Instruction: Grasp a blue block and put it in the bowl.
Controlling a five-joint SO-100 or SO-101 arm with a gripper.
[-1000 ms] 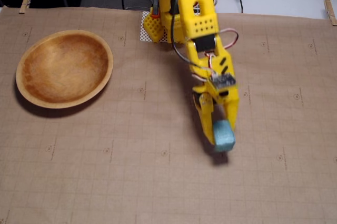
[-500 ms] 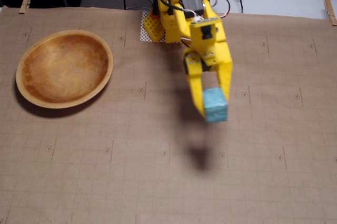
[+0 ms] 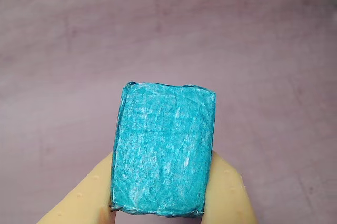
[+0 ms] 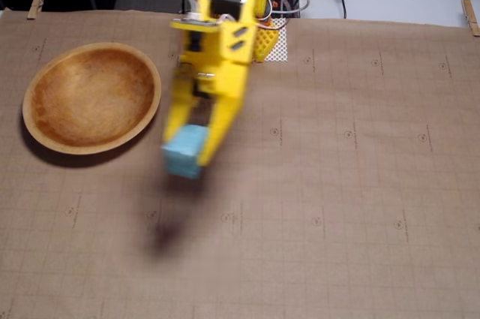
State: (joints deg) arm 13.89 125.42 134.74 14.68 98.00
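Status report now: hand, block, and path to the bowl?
Hand shut on blue block, lifted off the mat. Bowl empty, to its left in fixed view. Nothing between them.

Arm swung left in fixed view: gripper (image 4: 189, 155) with blue block (image 4: 184, 151) was right of mat centre, low near surface a second ago, then lifted, now just right of bowl (image 4: 45, 136) rim, clear of mat. Block shadow moved from directly under block to spot below-left, nearer front edge. Arm base link rotated toward bowl; white patch at back edge now exposed on arm's right.
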